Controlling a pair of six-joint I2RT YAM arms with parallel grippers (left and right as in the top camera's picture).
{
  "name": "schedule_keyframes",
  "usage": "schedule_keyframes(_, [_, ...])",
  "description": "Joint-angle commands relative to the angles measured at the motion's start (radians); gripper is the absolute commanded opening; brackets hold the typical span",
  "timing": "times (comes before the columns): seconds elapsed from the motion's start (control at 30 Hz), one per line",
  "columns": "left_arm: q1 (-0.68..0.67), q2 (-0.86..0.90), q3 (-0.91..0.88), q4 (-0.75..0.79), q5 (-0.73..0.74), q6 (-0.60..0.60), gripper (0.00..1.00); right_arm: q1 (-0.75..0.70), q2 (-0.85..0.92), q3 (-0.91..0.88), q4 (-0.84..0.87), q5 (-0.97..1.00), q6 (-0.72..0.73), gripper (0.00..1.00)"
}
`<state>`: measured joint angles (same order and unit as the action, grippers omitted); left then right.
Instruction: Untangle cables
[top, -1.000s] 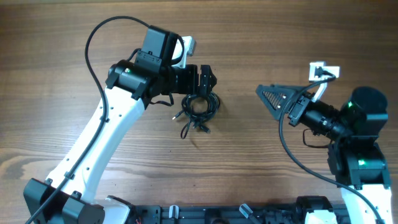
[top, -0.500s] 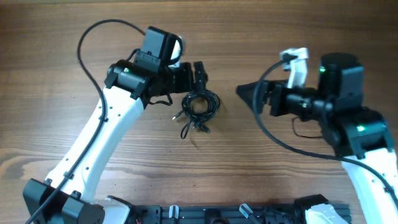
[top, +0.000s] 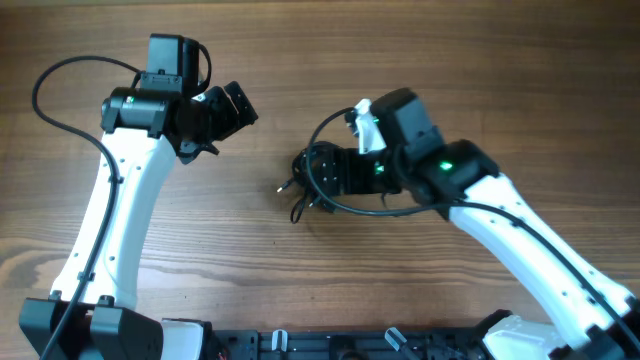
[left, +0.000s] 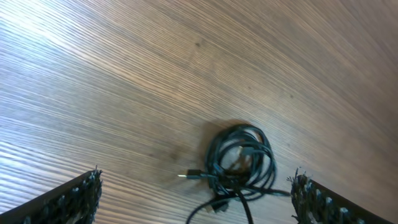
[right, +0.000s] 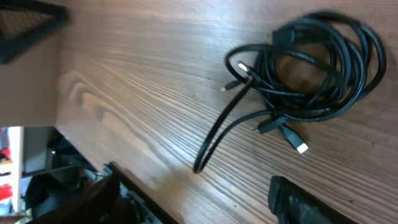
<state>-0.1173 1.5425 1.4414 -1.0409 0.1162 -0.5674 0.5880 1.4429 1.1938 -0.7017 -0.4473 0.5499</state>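
Note:
The cables (top: 301, 197) are thin black cords with small plug ends, tangled in one loose coil on the wood table. My right gripper (top: 316, 170) is open and hovers right over the coil, hiding part of it from above. In the right wrist view the coil (right: 311, 59) lies ahead of the open fingers (right: 199, 202), with a long loop and plug ends trailing out. My left gripper (top: 238, 106) is open and empty, up and to the left of the coil. In the left wrist view the coil (left: 241, 163) lies between and ahead of the open fingers (left: 196, 202).
The wood table (top: 420, 60) holds nothing else loose. The arms' own thick black wires arc beside each arm, one at the left (top: 60, 75). The robot bases and a black rail (top: 330, 345) line the front edge.
My left gripper has drawn back to the left, away from the coil. My right arm has swung left across the table and now sits over the coil. The coil has stayed in place.

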Motion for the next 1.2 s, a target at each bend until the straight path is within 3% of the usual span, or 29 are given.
schedule_keyframes(0.0, [0.005, -0.007, 0.017, 0.0, -0.062, -0.014, 1.0, 0.051, 0.087, 0.016, 0.005, 0.063, 0.056, 0.75])
schedule_keyframes(0.17, [0.005, -0.005, 0.016, 0.0, -0.062, -0.017, 1.0, 0.122, 0.192, 0.016, 0.066, 0.065, 0.073, 0.74])
schedule_keyframes(0.23, [0.005, -0.005, 0.016, -0.001, -0.063, -0.017, 1.0, 0.14, 0.229, 0.016, 0.082, 0.115, 0.113, 0.65])
schedule_keyframes(0.43, [0.005, -0.005, 0.016, 0.0, -0.066, -0.017, 1.0, 0.142, 0.276, 0.011, 0.098, 0.133, 0.112, 0.58])
schedule_keyframes(0.63, [0.004, -0.005, 0.016, 0.0, -0.066, -0.017, 1.0, 0.142, 0.276, 0.009, 0.144, 0.134, 0.112, 0.31])
schedule_keyframes(0.7, [0.004, -0.005, 0.016, 0.0, -0.066, -0.017, 1.0, 0.142, 0.276, 0.009, 0.157, 0.134, 0.111, 0.27])
schedule_keyframes(0.83, [0.004, -0.005, 0.016, -0.001, -0.065, -0.017, 1.0, 0.142, 0.275, 0.01, 0.18, 0.133, 0.106, 0.05])
schedule_keyframes(0.93, [0.003, -0.005, 0.016, -0.011, -0.061, -0.002, 1.0, 0.141, 0.261, 0.032, 0.221, 0.091, 0.073, 0.04])
schedule_keyframes(1.03, [0.003, -0.005, 0.016, -0.016, 0.003, 0.112, 1.0, 0.139, 0.204, 0.076, 0.227, 0.088, 0.034, 0.04])
schedule_keyframes(1.17, [0.003, -0.005, 0.016, -0.035, 0.01, 0.123, 1.0, 0.137, 0.093, 0.15, 0.228, 0.115, -0.028, 0.05])
